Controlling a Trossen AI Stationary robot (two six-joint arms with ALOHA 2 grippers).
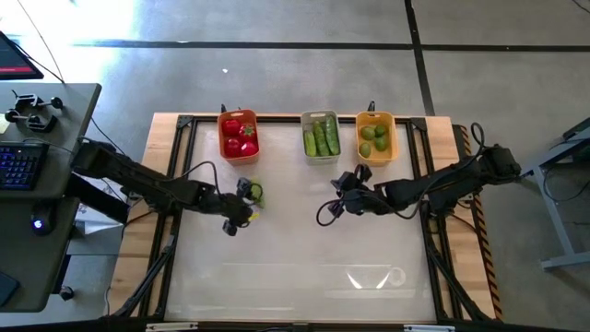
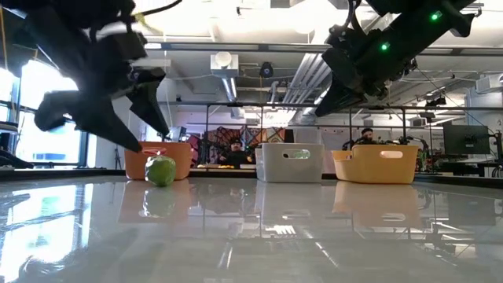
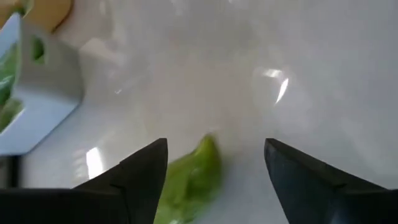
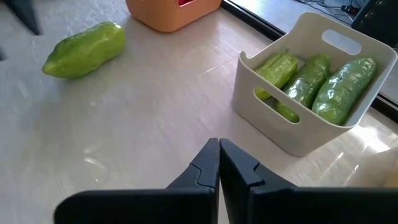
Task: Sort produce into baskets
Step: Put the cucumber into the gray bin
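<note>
On the white table (image 1: 295, 267), left of centre and just in front of the orange-red basket (image 1: 239, 135), a lone green produce piece (image 4: 84, 50) lies on its side. The left gripper (image 1: 241, 205) hangs right by it; in the left wrist view the piece (image 3: 189, 180) sits between the two dark fingers (image 3: 140, 177) and nearer one of them, with bare table showing on the other side. The jaws stand wide apart and clamp nothing; whether a fingertip touches the piece cannot be told. That view is smeared and its lower edge cuts the piece off, so its kind is hard to name: the right wrist view shows it long and lumpy, the low view round.

Along the far edge, the orange-red basket holds red peppers (image 1: 240, 136), the pale grey basket (image 1: 320, 135) holds cucumbers (image 4: 317, 84), and the yellow-orange basket (image 1: 376, 136) holds limes (image 1: 373, 138).

Right of centre, the right gripper (image 1: 343, 184) hovers above the table, in front of and between the grey and yellow-orange baskets. Its fingers (image 4: 205, 168) are pressed together with nothing between them, well apart from the loose piece
</note>
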